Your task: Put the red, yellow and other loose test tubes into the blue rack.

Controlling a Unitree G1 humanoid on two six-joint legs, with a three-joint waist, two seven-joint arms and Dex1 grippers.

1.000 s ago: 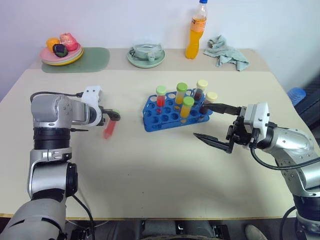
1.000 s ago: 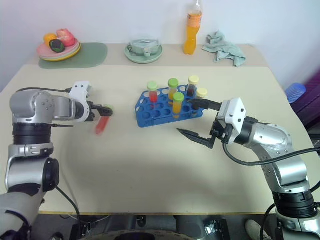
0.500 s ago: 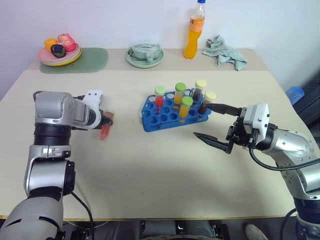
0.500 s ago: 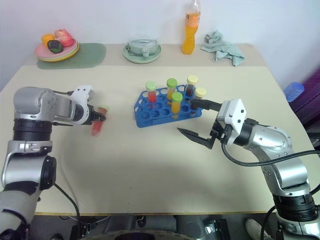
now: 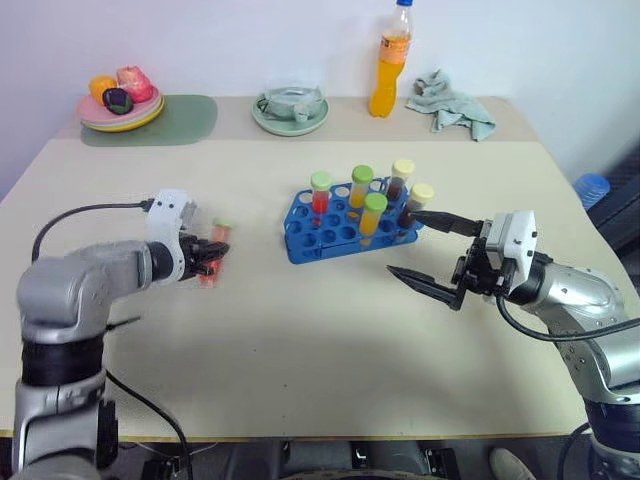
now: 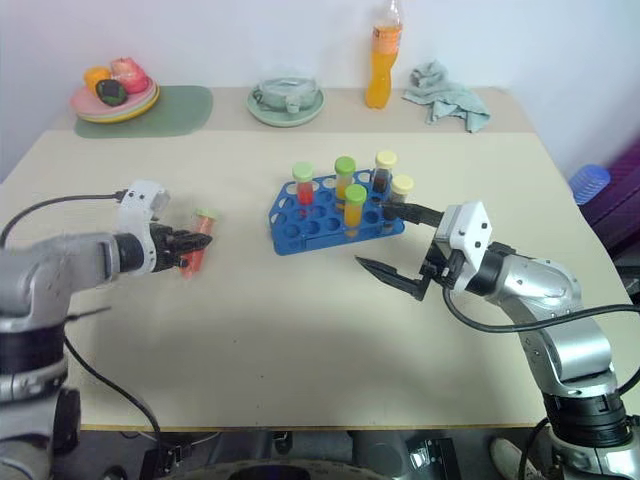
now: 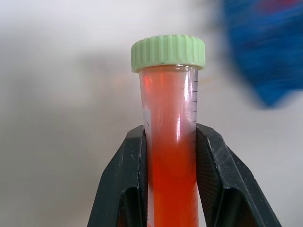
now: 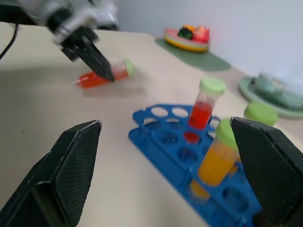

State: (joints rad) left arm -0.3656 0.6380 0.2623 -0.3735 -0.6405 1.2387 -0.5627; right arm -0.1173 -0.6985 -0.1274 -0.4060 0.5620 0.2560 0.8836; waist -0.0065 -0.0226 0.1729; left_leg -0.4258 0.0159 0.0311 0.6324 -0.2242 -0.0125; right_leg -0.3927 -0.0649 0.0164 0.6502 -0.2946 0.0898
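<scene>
Left claw (image 5: 207,262) is clamped on a red test tube (image 5: 214,256) with a pale green screw cap, its fingers (image 7: 130,179) pinching the barrel below the cap; the tube sits over the worktop (image 5: 300,340) to the left of the blue rack (image 5: 345,226), well apart from it. From the head views I cannot tell whether its lower end touches the surface or is just clear of it. Right claw (image 5: 432,254) hangs wide and empty just beside the rack's right end. The rack already carries five capped tubes: one red, two orange-yellow, two with dark fill at the right end; several holes on its near-left side look free. Handling judgement: the tube is light, rigid and smooth-walled, probably plastic, so it could slip or swivel between the fingers if tilted fast; the liquid adds a little weight toward the bottom. The mid-barrel hold looks sound, leaving the tip free to enter a hole. It needs turning cap-up before it goes in.
</scene>
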